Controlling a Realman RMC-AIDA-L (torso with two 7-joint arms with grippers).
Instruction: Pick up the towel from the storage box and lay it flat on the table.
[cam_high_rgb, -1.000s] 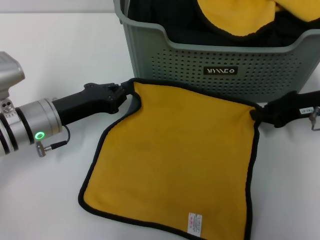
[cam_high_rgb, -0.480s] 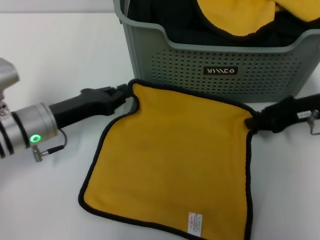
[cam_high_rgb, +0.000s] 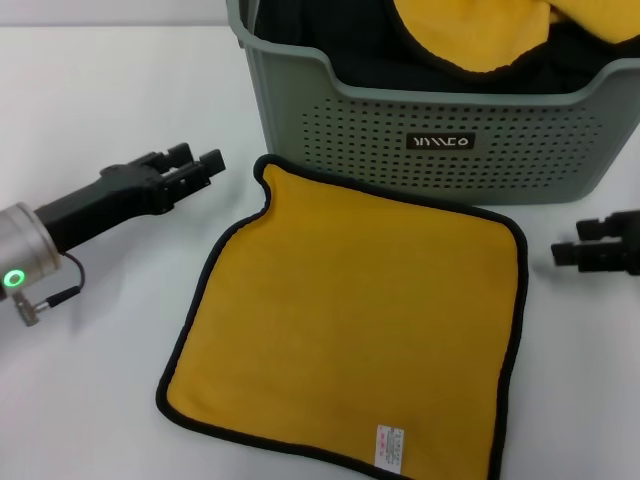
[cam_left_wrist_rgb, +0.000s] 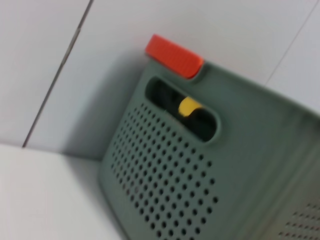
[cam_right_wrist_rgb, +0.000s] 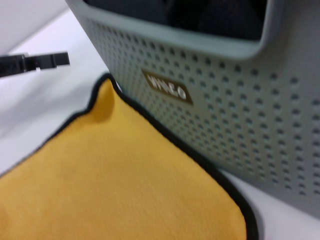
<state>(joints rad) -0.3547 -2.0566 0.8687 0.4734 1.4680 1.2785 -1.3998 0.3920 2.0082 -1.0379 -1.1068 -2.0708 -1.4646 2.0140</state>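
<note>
On the plain white desk (cam_high_rgb: 110, 420), the left tool (cam_high_rgb: 196, 165) stands open and empty beside the soft, light yellow cloth towel with black piped edge (cam_high_rgb: 350, 320), lying flat before the grey-green perforated plastic storage box (cam_high_rgb: 440, 140), best gripped at corners, while the right tool (cam_high_rgb: 572, 250) waits open.

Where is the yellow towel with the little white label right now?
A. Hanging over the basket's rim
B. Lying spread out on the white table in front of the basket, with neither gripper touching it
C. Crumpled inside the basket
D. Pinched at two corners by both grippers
B: the towel lies flat, yellow face up, on the table before the storage box, with the left gripper and the right gripper both clear of its edges.
</note>
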